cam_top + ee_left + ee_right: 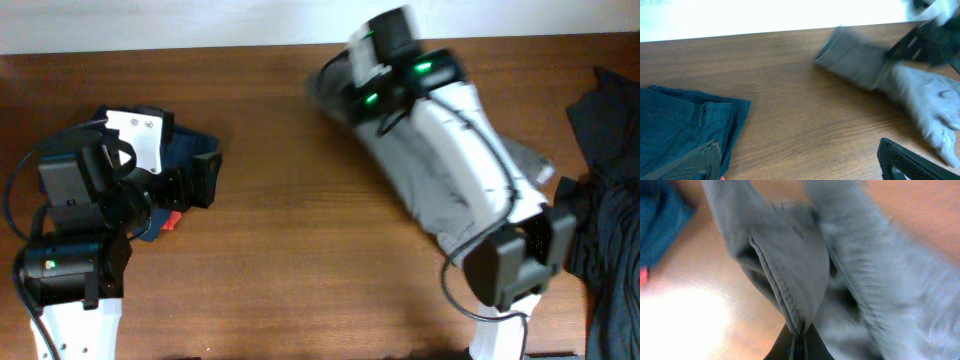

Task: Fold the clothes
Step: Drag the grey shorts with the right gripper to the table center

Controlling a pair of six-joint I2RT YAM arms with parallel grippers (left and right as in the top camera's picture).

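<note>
Working over wooden table [300, 250], white wall behind. Spotting grey garment [410, 185] right of centre toward far edge, dark pile [610, 180] at right edge, blue garment [680, 125] at left. Pinching grey hem with right gripper [797, 342], fingers clamped on cloth; judging fold in hand. Holding left gripper [800, 150] spread wide and empty beside blue garment. Probably needing next: laying hem flat across, releasing without bunching.

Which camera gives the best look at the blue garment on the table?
The left wrist view: the blue garment lies sharp and mostly uncovered at lower left. Overhead, the left arm hides most of it. The right wrist view catches only a blurred blue corner beside the grey garment.
</note>
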